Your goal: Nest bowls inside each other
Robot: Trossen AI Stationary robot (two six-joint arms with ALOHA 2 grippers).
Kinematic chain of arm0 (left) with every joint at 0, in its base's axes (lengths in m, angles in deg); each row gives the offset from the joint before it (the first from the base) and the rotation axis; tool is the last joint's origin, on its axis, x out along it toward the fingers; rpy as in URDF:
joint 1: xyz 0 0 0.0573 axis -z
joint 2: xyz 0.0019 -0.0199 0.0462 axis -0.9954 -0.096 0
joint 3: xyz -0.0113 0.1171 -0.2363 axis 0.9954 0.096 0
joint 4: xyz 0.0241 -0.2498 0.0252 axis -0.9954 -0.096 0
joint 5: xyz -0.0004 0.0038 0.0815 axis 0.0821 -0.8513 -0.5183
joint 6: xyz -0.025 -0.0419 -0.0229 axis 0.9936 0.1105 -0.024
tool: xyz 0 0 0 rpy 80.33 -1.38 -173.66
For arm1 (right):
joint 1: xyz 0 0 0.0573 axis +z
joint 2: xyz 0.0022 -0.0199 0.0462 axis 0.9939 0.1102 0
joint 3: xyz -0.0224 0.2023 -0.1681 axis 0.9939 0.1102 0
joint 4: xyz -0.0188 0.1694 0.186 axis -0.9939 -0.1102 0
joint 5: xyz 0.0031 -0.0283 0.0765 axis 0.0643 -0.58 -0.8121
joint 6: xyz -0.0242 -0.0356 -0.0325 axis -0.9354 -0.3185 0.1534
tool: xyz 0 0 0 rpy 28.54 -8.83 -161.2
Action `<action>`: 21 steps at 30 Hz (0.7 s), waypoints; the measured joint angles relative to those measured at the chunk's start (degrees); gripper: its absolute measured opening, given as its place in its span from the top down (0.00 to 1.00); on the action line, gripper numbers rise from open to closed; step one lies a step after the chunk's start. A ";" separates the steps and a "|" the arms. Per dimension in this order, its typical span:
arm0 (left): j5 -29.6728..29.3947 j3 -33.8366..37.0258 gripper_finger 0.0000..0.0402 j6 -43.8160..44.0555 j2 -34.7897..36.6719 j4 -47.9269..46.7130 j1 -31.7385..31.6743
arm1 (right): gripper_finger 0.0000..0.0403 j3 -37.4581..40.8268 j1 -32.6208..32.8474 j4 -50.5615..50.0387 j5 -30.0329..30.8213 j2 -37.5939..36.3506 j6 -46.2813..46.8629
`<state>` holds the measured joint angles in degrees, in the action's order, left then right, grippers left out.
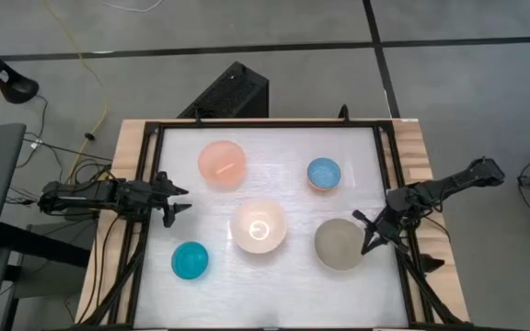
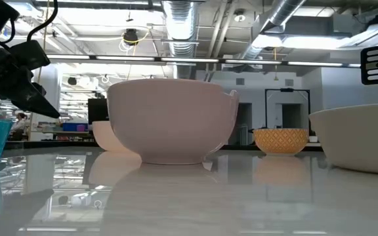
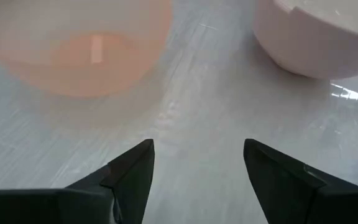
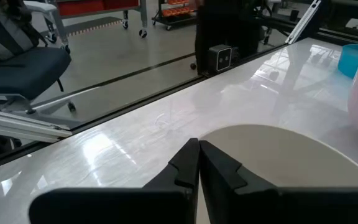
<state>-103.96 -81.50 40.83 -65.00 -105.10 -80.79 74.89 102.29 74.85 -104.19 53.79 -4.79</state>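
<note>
Five bowls stand upright on their bases on the white table. The salmon-pink bowl [image 1: 222, 164] is at the far left, the light-blue one [image 1: 323, 173] at the far right, the cream-white one [image 1: 259, 225] in the middle, the grey-beige one [image 1: 339, 244] to its right and the teal one [image 1: 190, 261] at the near left. My left gripper [image 1: 184, 199] hangs open above the bare table, between the salmon-pink [image 3: 73, 50] and teal bowls. My right gripper [image 4: 197, 144] is shut at the right rim of the grey-beige bowl [image 4: 278, 155]. My right gripper's shut fingertips stand at the grey-beige bowl's right rim [image 4: 219, 138], slanting down from the table's right side. I cannot tell whether they touch the rim or hang just above it. The bowl stands upright on the table.
A black frame [image 1: 247, 122] runs round the table top. Bare table lies between the bowls and along the near edge. In the low view the cream-white bowl [image 2: 169, 121] fills the middle and the grey-beige one [image 2: 359, 141] is at the right.
</note>
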 joint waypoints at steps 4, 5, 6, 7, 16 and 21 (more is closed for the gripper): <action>0.02 0.00 0.41 0.01 0.01 -0.02 0.02 | 0.88 -0.01 0.00 0.00 0.01 0.00 0.00; 0.02 0.00 0.41 0.01 -0.01 -0.02 0.02 | 0.88 0.00 0.00 0.00 0.00 -0.01 0.00; 0.02 -0.02 0.41 0.01 0.01 -0.02 0.02 | 0.88 0.00 0.00 0.00 -0.02 -0.01 0.00; 0.00 0.00 0.41 0.01 0.01 0.00 0.00 | 0.88 0.00 0.00 0.00 -0.02 0.00 0.00; -1.28 -0.02 0.41 -5.00 0.00 -0.24 0.00 | 0.88 -0.02 0.00 0.00 -0.01 0.00 0.00; -1.20 -0.02 0.41 -5.10 0.01 -0.22 0.00 | 0.88 -0.02 0.00 0.00 -0.02 0.00 0.00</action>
<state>-105.16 -81.53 35.73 -64.99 -105.32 -80.79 74.88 102.29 74.85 -104.21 53.79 -4.79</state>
